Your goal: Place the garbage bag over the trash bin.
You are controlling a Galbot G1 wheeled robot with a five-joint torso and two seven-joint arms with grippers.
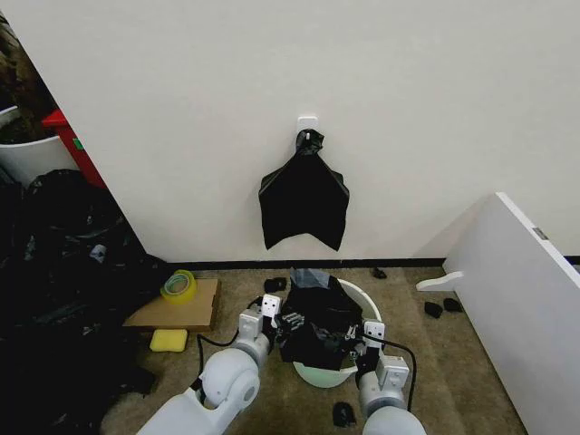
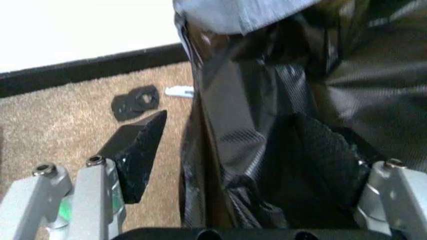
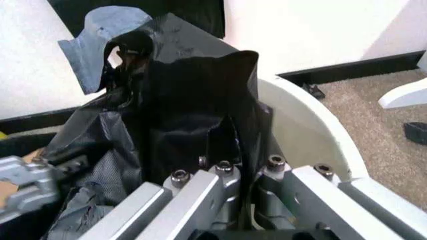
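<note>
Overhead, saw the garbage bag (image 1: 317, 322) bunched over the trash bin (image 1: 367, 304), covering its nine-o'clock half and leaving the three-o'clock rim bare. Flanked it with the left gripper (image 1: 269, 319) at nine and the right gripper (image 1: 360, 343) at about four, both equally near.

Closer, from the left wrist, found the left gripper (image 2: 250, 185) spread wide, bag film (image 2: 280, 130) between its fingers but unpinched.

Finally, from the right wrist, found the right gripper (image 3: 230, 172) clenched on a bag fold (image 3: 193, 100), standing upright toward twelve, beside the bin wall (image 3: 307, 135).

Floor and wall are viewed downward from the head; the garbage bag (image 1: 317, 324) is viewed close from both wrists.
</note>
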